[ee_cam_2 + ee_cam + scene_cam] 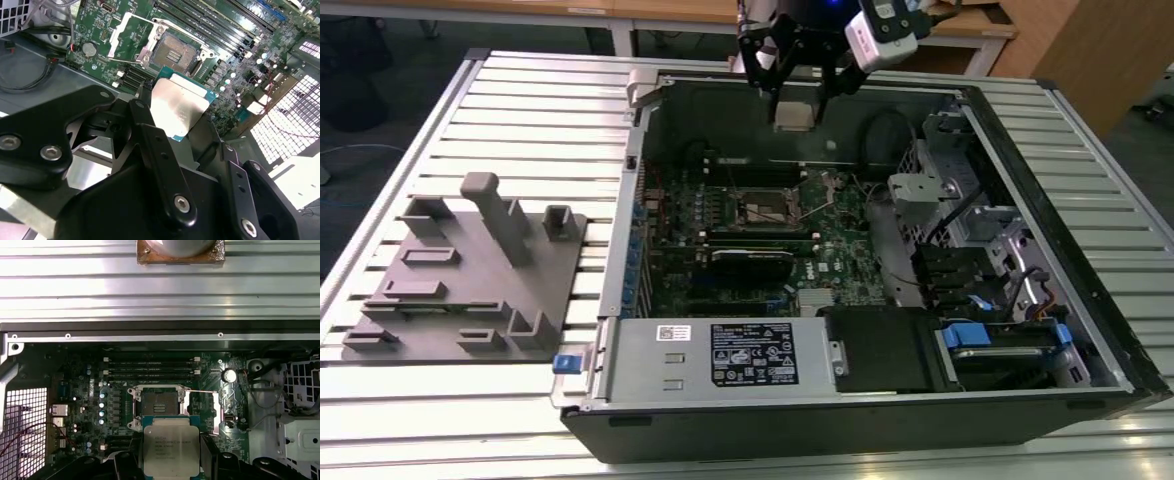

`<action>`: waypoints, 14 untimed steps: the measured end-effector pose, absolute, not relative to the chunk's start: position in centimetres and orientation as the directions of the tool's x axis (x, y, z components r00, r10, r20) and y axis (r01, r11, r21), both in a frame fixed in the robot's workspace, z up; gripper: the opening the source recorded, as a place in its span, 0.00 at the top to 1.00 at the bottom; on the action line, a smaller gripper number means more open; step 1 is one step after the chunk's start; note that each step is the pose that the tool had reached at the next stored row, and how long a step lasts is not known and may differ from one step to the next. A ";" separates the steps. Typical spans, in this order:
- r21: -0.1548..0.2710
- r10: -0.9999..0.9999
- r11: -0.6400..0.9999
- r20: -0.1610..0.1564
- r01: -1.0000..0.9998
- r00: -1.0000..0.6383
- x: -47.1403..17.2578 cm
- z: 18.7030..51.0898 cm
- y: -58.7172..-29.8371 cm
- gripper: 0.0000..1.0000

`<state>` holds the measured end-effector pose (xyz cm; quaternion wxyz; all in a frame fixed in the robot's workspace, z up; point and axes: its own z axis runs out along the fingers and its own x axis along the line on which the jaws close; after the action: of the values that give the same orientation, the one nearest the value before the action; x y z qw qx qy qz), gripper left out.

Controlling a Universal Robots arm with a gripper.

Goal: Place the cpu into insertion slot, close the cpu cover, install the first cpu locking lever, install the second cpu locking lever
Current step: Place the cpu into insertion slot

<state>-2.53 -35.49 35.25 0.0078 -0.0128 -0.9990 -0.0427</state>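
One arm over the open computer case [881,440], one cpu [791,116] pinched in the tool [794,105].

Hangs steeply downward above the case, near its edge farthest from the exterior camera. Grips the single cpu by two opposite sides, fingers narrowed onto it, metal top plain in both wrist views. Counted: one insertion slot [767,208], bare and dark at mid-motherboard; one cpu cover [116,32], open and off the slot, at its side in the second wrist view. Holds the cpu well above the slot, apart from it, offset toward that far edge. Resting on the slatted surface [520,90]: the case and one grey fixture [467,270], near the surface's edge at the exterior view's left.
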 end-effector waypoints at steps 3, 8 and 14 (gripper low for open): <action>0.085 0.025 0.996 0.017 0.026 -1.000 -2.5 35.2 -35.5 0.46; 0.085 0.025 0.996 0.017 0.026 -1.000 -2.5 34.9 -35.5 0.46; 0.086 0.025 0.996 0.016 0.026 -1.000 -2.6 34.8 -35.5 0.46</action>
<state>-2.63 -35.49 34.81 0.0077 -0.0128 -0.9990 -0.0430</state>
